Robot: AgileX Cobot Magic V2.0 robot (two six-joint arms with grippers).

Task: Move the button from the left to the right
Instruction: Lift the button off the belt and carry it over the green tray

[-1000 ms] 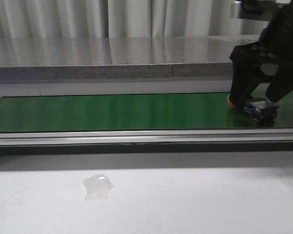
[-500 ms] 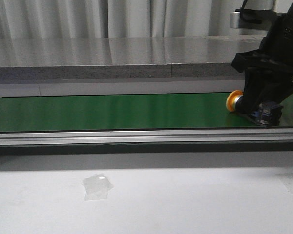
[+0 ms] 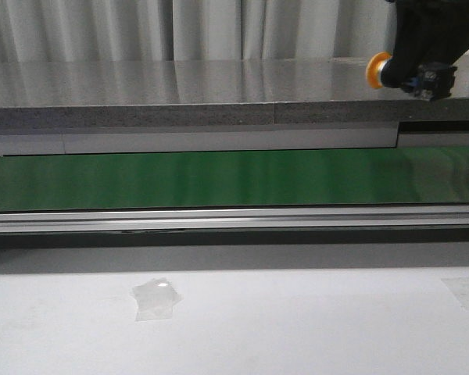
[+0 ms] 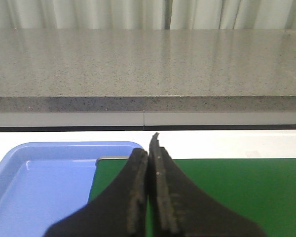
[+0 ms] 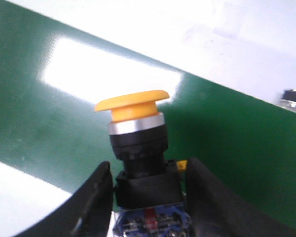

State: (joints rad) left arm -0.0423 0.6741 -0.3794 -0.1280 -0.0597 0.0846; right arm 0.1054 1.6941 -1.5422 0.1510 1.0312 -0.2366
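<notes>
Two black fingers of the right gripper (image 5: 147, 197) are clamped on the dark lower body of the button (image 5: 135, 118), one on each side, with its orange-yellow mushroom cap and silvery ring sticking out beyond the fingertips. In the front view the right gripper (image 3: 422, 74) hangs high at the top right, the button (image 3: 377, 70) jutting sideways from it toward the left, cap outward, well above the green belt (image 3: 219, 178) and level with the grey stone shelf (image 3: 180, 90) behind. Half a second ago this same gripper was low, with the button just over the belt surface; it has since risen clear of the belt, carrying the button up with it. The left gripper (image 4: 149, 163) has its fingers pressed together with nothing between them; beneath and beside it lie a blue tray (image 4: 34, 182) and the green belt (image 4: 227, 192).
</notes>
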